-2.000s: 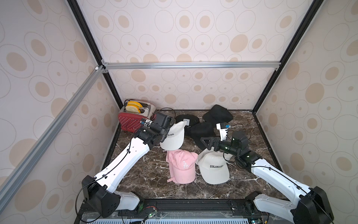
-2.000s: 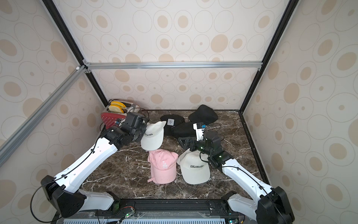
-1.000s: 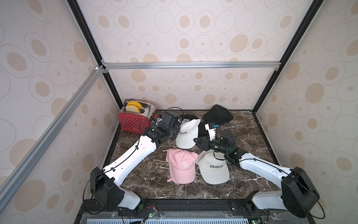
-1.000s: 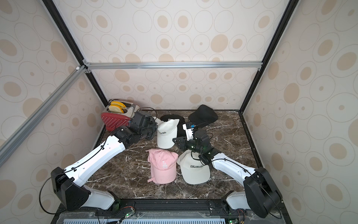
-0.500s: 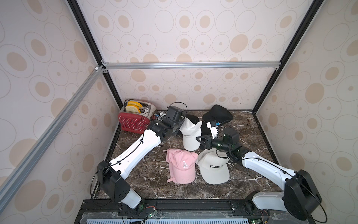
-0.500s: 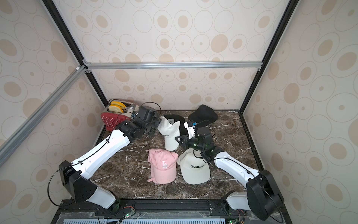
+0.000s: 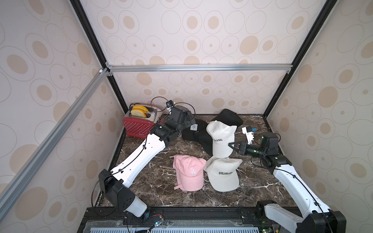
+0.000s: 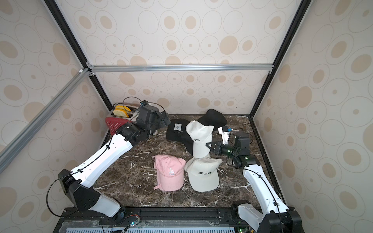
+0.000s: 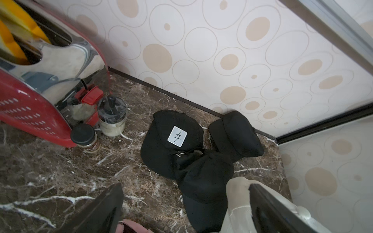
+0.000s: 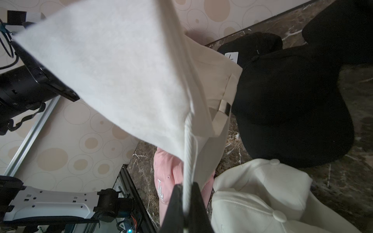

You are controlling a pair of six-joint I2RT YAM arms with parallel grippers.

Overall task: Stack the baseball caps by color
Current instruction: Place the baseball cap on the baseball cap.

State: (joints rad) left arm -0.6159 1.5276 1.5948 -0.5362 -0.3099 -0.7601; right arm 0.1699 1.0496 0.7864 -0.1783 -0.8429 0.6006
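The right pincer (image 7: 231,148), clenched on an off-white fabric COLORADO cap (image 7: 221,139) by its edge, hangs it above the matching cap (image 7: 223,175) on the table (image 7: 153,181), seemingly for stacking; the left pincer (image 9: 184,188) gapes released.

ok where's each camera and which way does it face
Top views: high over the front edge, looking down at the table; left arm and right arm show.
Left wrist: on the left arm, facing the back wall, black caps and toaster; open fingers show.
Right wrist: on the right arm, looking along the right gripper, shut on the held white cap.
Shared: both wrist views show the patch cap.
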